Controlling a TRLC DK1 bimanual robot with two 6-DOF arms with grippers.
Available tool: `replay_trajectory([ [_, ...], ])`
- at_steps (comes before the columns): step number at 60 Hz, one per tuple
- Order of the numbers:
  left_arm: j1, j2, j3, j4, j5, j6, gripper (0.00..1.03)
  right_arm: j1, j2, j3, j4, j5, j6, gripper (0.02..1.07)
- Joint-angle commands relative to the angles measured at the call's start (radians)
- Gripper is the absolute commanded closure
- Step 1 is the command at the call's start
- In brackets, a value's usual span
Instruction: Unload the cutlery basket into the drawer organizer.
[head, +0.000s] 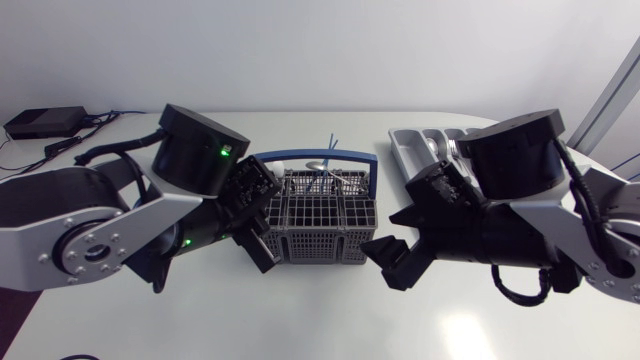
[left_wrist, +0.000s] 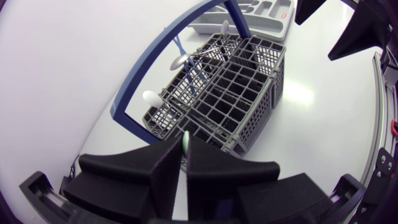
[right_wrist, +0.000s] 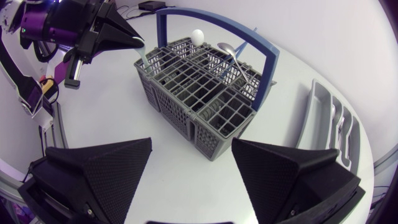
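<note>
Closest in, the left gripper is pinched almost flat. Both fingers press a thin pale handle that stands upright at the near corner of the grey cutlery basket. So the grip is made, but the piece sits down in its compartment and is not yet lifted. My read: we're at the pick of one item, with plenty of the unload left.

Past the fingers, the basket sits on the table with its blue hoop up. More is waiting in the row beside that hoop: a metal spoon, a white round-headed piece and a thin blue stick.

Over at the basket's other end, the right gripper hovers wide open, holding nothing.

Farthest out, the grey organizer tray lies beyond the basket on the right arm's side. Something shiny seems to lie in it, though I can't tell what.

Next call: a straight upward pull so the handle clears the grid. Then carry it past the hoop to the tray, or pass it to the right arm, which is nearer.
</note>
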Motion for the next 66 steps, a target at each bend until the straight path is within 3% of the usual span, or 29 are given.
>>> replay_trajectory([
  [1, -0.008, -0.038, 0.006, -0.019, 0.006, -0.017, 0.8, -0.005, 0.004, -0.026, 0.002, -0.001, -0.015, 0.14],
  [51, -0.053, -0.237, 0.072, -0.187, 0.003, -0.042, 0.8, 0.038, -0.044, -0.007, -0.015, 0.009, -0.018, 0.14],
  [66, -0.046, -0.294, 0.089, -0.189, 0.006, -0.039, 0.8, 0.087, -0.097, -0.017, 0.007, 0.036, -0.043, 0.14],
])
